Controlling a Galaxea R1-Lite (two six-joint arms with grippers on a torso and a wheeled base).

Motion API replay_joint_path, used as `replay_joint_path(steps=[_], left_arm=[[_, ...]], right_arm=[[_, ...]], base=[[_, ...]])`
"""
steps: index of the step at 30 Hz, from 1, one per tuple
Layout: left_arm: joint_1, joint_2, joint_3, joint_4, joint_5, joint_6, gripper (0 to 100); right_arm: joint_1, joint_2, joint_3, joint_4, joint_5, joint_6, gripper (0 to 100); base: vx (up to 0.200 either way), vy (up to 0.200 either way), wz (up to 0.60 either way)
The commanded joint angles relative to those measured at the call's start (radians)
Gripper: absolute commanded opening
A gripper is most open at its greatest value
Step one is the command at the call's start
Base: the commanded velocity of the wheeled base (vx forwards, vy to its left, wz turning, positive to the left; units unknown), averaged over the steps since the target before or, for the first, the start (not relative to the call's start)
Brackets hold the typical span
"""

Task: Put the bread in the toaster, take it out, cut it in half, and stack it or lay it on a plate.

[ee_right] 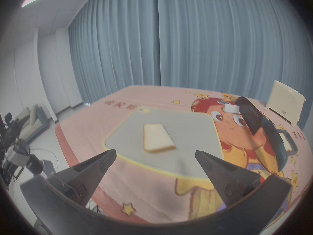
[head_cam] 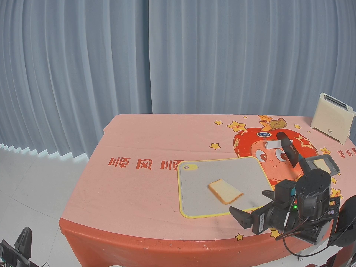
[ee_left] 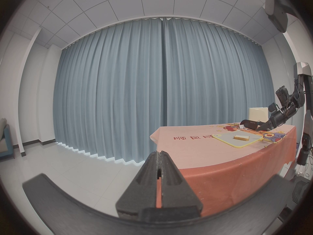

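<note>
Right gripper (head_cam: 256,206) hovers with jaws spread wide; 1 bread slice (head_cam: 225,191) lies flat on the cutting board (head_cam: 196,201) just ahead of it, the toaster (head_cam: 332,118) well beyond. Left gripper (ee_left: 158,180), jaws pressed together, hangs well apart.

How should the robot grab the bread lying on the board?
By its two long side edges, from above: the bread lies flat on the board, so only thin edges offer a pinch. The open right gripper near the board's front edge is probably handiest.
</note>
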Motion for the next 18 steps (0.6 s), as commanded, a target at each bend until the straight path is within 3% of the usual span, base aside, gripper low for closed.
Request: replay_joint_path(steps=[1, 6, 9, 18], left_arm=[[0.000, -0.016, 0.018, 0.000, 0.000, -0.001, 0], [0.000, -0.016, 0.018, 0.000, 0.000, -0.001, 0], [0.000, -0.016, 0.018, 0.000, 0.000, -0.001, 0], [0.000, -0.016, 0.018, 0.000, 0.000, -0.001, 0]], right_arm=[[0.019, 0.087, 0.042, -0.169, -0.004, -0.019, 100], [0.017, 0.080, 0.029, -0.212, -0.004, -0.121, 100], [0.002, 0.080, -0.027, -0.203, -0.004, -0.183, 100], [-0.006, 0.138, -0.183, -0.131, -0.002, -0.249, 100]], base=[[0.000, 0.000, 0.00], [0.000, 0.000, 0.00], [0.000, 0.000, 0.00], [0.000, 0.000, 0.00]])
